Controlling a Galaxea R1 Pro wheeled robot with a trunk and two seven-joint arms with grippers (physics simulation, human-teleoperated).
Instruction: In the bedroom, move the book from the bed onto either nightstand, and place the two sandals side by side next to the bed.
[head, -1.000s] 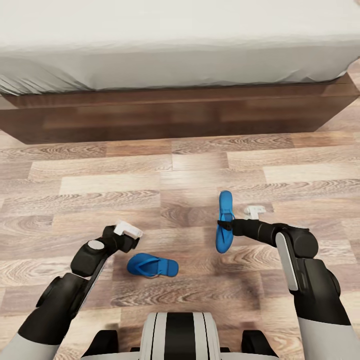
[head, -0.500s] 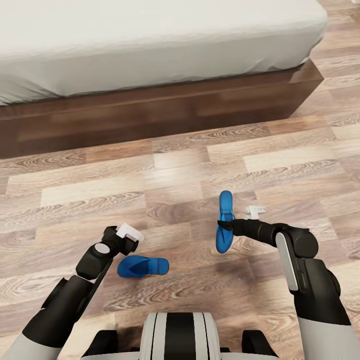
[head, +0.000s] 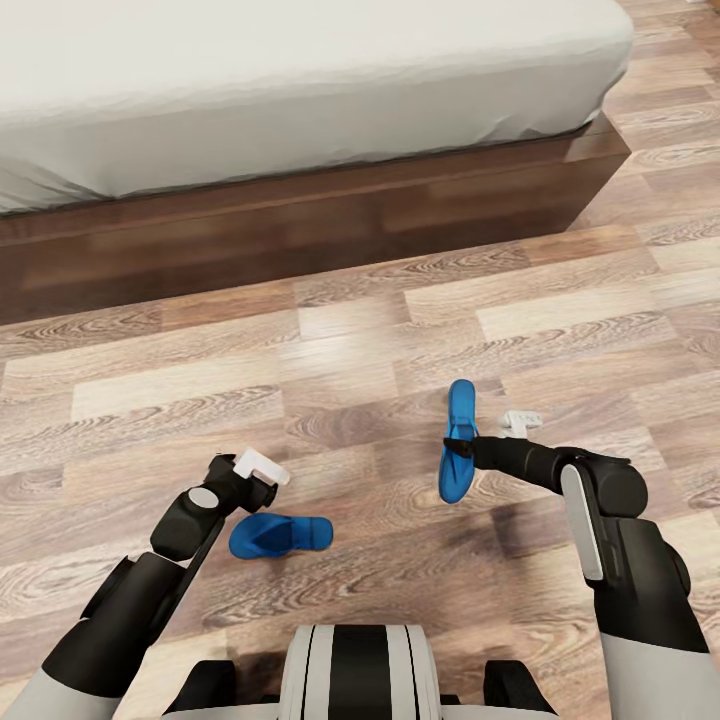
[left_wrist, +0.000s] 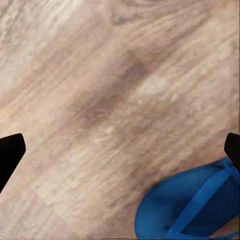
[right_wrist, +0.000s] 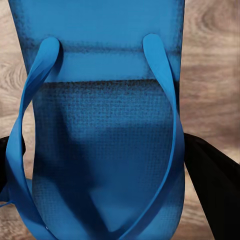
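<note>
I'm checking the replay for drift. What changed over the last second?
The camera swung, so the bed slid left and its right corner came into view. The right hand keeps its grip on one sandal. The left hand stays open beside the other sandal on the floor.

Base/cam swung right; right tool (head: 458, 445) w/ held sandal (head: 458, 440) nudged fwd toward bed (head: 300, 210).
</note>
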